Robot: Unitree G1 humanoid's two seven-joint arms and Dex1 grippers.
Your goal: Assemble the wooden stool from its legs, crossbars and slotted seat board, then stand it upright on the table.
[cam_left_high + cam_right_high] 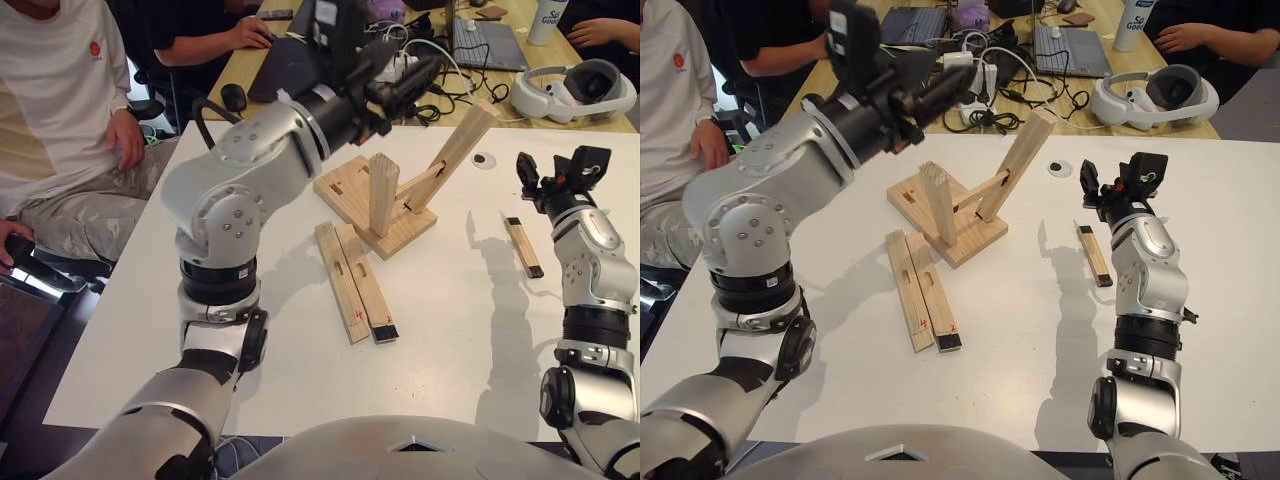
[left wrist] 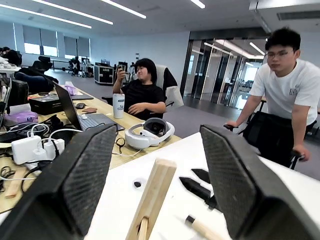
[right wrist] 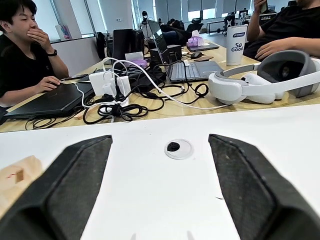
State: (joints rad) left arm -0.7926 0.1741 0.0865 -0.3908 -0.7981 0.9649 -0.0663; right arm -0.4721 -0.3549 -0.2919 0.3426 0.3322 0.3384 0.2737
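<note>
Above the far edge of the seat board [image 1: 345,190], my left gripper [image 2: 157,140] hangs with its pads set wide apart and nothing between them. The left wrist view looks out between the pads at the top end of the tilted leg [image 1: 458,150], ahead of the gripper and not touched by either pad.

That leg rises from the board with its long axis leaning away from me and to my right. A short crossbar [image 1: 420,185] joins it to the upright leg [image 1: 383,192], which stands by the board's near corner. My left arm is the nearer one to both.

My right gripper [image 1: 1118,180] is raised at the right side of the tabletop [image 1: 450,330], also open and empty. A loose crossbar [image 1: 524,246] lies flat just on my side of it, its long axis running near to far.

Two loose legs [image 1: 355,283] lie side by side on the tabletop, touching, on my side of the board.

Assessment: assembly is partly done. The tilted leg looks unseated, and righting it would fall to the left gripper.
</note>
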